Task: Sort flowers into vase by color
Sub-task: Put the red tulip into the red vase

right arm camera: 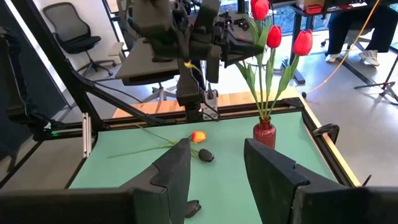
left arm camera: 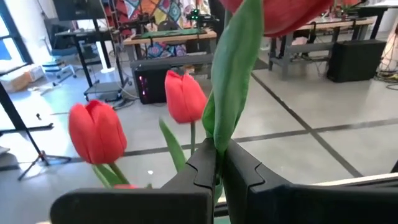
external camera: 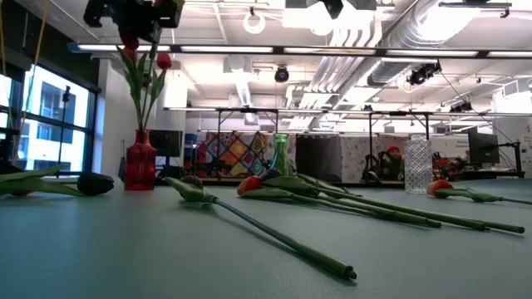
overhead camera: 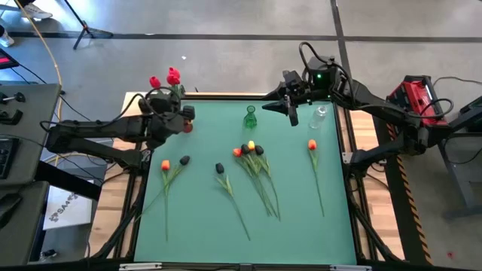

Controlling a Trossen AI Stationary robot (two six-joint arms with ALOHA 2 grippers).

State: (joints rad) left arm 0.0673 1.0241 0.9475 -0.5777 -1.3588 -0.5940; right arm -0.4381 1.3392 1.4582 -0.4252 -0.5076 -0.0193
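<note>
Three red flowers stand in a red vase (external camera: 140, 162) (right arm camera: 264, 134) at the table's far left corner. My left gripper (left arm camera: 219, 160) (overhead camera: 167, 102) hovers high above that vase, shut on one of these flowers; its head (left arm camera: 280, 12) rises just past the fingers. The two other red heads (left arm camera: 96, 130) (left arm camera: 185, 96) stand free beside it. Orange, yellow and black flowers (overhead camera: 248, 149) lie flat on the green mat. My right gripper (right arm camera: 217, 168) (overhead camera: 291, 111) is open and touches nothing, between the green vase (overhead camera: 250, 117) and the clear vase (overhead camera: 319, 117). My left gripper pinches the red flower's green stem and leaf (left arm camera: 219, 134) between its two fingers, a short way below the head. The fingers come roughly level, pointing toward the table's far edge and lying across the stem. The flower stands upright, its lower stem (right arm camera: 266, 106) reaching down into the red vase.
On the mat lie an orange (overhead camera: 165, 165) and a black flower (overhead camera: 184, 159) at left, a black one (overhead camera: 219, 167), a mixed bunch in the middle and an orange one (overhead camera: 312, 144) at right. The near half of the mat (overhead camera: 301, 233) holds only stems.
</note>
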